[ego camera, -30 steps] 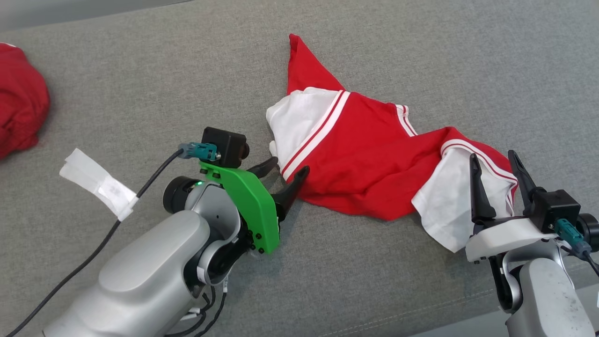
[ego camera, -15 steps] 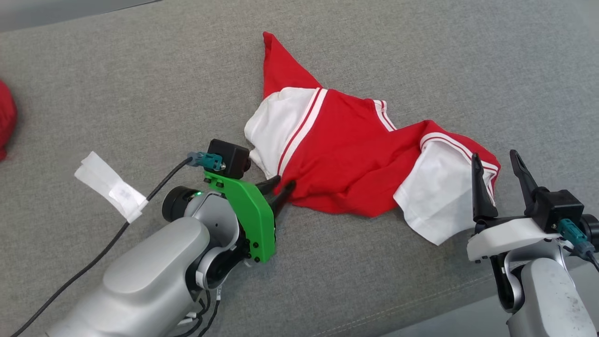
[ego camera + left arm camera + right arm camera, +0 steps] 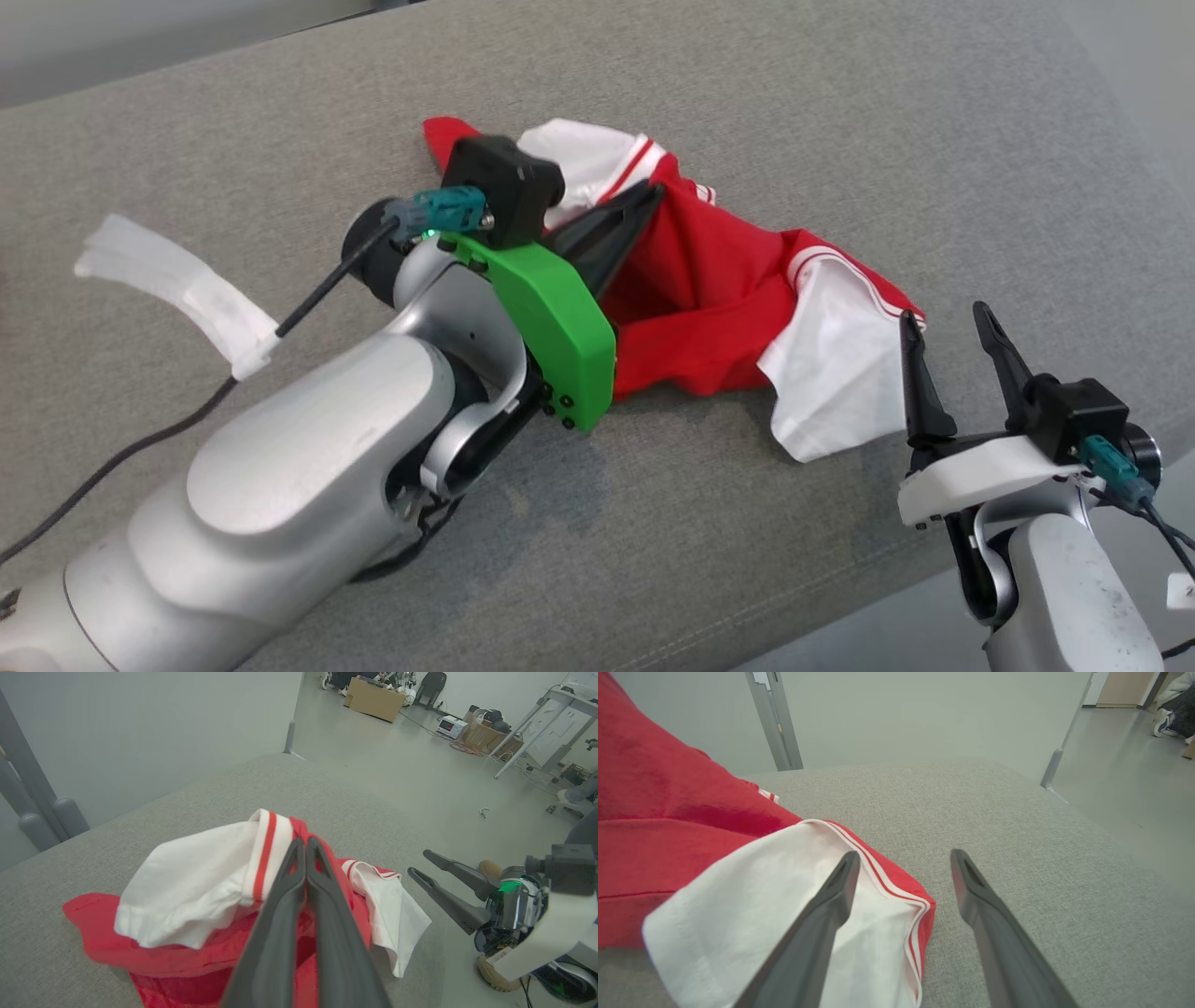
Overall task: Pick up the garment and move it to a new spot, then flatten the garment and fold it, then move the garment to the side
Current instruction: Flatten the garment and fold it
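The left gripper (image 3: 647,198) was clamped on the red garment (image 3: 719,289) (a thin pinch that might slip when lifted). The right gripper (image 3: 943,315) held its jaws apart.

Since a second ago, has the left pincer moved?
Yes. Against the less-moved right pincer, the left pincer shut on the garment and moved up and forward, dragging it over the gray cushion.
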{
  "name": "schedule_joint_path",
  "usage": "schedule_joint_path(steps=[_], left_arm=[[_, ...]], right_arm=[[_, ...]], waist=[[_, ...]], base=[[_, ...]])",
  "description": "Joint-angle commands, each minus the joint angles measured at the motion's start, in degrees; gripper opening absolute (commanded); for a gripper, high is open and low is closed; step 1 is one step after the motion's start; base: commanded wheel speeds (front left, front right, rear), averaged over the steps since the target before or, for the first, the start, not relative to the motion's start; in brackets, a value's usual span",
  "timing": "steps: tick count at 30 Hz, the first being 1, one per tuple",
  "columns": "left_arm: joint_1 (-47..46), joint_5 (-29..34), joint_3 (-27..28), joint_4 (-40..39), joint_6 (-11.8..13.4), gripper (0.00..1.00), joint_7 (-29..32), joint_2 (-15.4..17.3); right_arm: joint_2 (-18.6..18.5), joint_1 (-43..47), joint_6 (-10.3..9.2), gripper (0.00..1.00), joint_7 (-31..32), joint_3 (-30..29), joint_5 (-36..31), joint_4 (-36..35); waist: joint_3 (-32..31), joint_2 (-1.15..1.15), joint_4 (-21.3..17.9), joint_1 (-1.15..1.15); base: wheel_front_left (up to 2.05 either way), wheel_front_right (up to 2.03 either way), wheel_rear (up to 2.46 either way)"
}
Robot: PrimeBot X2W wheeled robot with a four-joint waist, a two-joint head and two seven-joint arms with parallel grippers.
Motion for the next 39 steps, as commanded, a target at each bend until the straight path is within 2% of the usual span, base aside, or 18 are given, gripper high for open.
schedule_joint_path(steps=[1, 4, 7, 9, 13, 15, 16, 20, 25, 29, 32, 36, 39], left_arm=[[-2.29, 1.31, 0.43, 0.81, 0.92, 0.0, 0.11, -0.25], [-5.88, 3.97, 0.91, 4.34, 1.71, 0.0, -0.52, -0.7], [-9.58, 6.95, 0.01, 11.22, 1.2, 0.0, -0.34, -0.65], [-11.53, 8.23, -0.37, 14.41, -0.75, 0.0, -2.13, -2.17], [-12.76, 10.11, -0.17, 22.37, -4.43, 0.02, -9.8, -4.37], [-12.49, 9.99, 0.87, 25.49, -6.04, 0.47, -14.81, -6.05], [-12.16, 10.35, 0.67, 27.09, -6.73, 0.98, -16.26, -6.48], [-11.03, 8.88, 1.18, 32.5, -7.64, 1.0, -16.87, -6.17], [-8.39, 5.89, 1.65, 31.39, -7.97, 1.0, -14.38, -5.7], [-2.76, 1.79, 3.59, 24.94, -6.68, 1.0, -13.69, -2.35], [3.1, -0.27, 3.76, 17.72, -5.4, 1.0, -13.06, 1.38], [10.33, -2.65, 4.29, 7.77, -2.06, 1.0, -12.62, 6.65], [13.1, -3.38, 3.94, 4.24, -0.76, 1.0, -12.09, 7.79]], right_arm=[[-0.17, -1.01, -0.03, 1.0, -0.18, 0.96, 1.2, -0.09], [-0.2, -1.32, -0.04, 1.0, -0.18, 3.08, 3.05, -0.23], [-0.15, 0.46, -0.04, 1.0, -0.18, 3.36, 5.12, -0.18], [-0.18, 1.93, -0.05, 1.0, -0.18, 1.5, 5.66, -0.51], [-0.04, 3.57, -0.04, 1.0, -0.18, -0.49, 7.16, -1.37], [-0.09, 3.81, -0.04, 1.0, -0.18, -0.73, 7.84, -1.79], [-0.1, 3.85, -0.04, 1.0, -0.18, -0.62, 7.92, -1.72], [-0.15, 2.25, -0.04, 1.0, -0.18, 1.12, 7.35, -1.36], [-0.16, 1.45, -0.05, 1.0, -0.18, -0.51, 5.03, -1.27], [-0.22, 1.22, -0.05, 1.0, -0.18, -1.93, 3.3, -1.18], [-0.22, 1.84, -0.05, 1.0, -0.18, -3.16, 2.01, -1.16], [-0.22, 2.43, -0.05, 1.0, -0.18, -4.29, 0.16, -1.11], [-0.21, 2.31, -0.05, 1.0, -0.19, -4.64, -0.52, -1.09]], waist=[[0.53, 0.0, -4.5, 0.0], [1.54, 0.0, -9.65, 0.0], [3.08, 0.0, -15.2, 0.0], [4.14, 0.0, -15.69, 0.0], [6.01, 0.0, -15.8, 0.0], [6.64, 0.0, -15.68, 0.0], [6.77, 0.0, -15.6, 0.0], [6.76, 0.0, -15.08, 0.0], [5.31, 0.0, -9.5, 0.0], [3.34, 0.0, -4.93, 0.0], [1.97, 0.0, -1.66, 0.0], [0.97, 0.0, 1.86, 0.0], [0.73, 0.0, 3.22, 0.0]], base=[[0.0, 0.0, 0.0], [0.0, 0.0, 0.0], [0.0, 0.0, 0.0], [0.0, 0.0, 0.0], [0.0, 0.0, 0.0], [0.0, 0.0, 0.0], [0.0, 0.0, 0.0], [0.0, 0.0, 0.0], [0.0, 0.0, 0.0], [0.0, 0.0, 0.0], [0.0, 0.0, 0.0], [0.0, 0.0, 0.0], [0.0, 0.0, 0.0]])
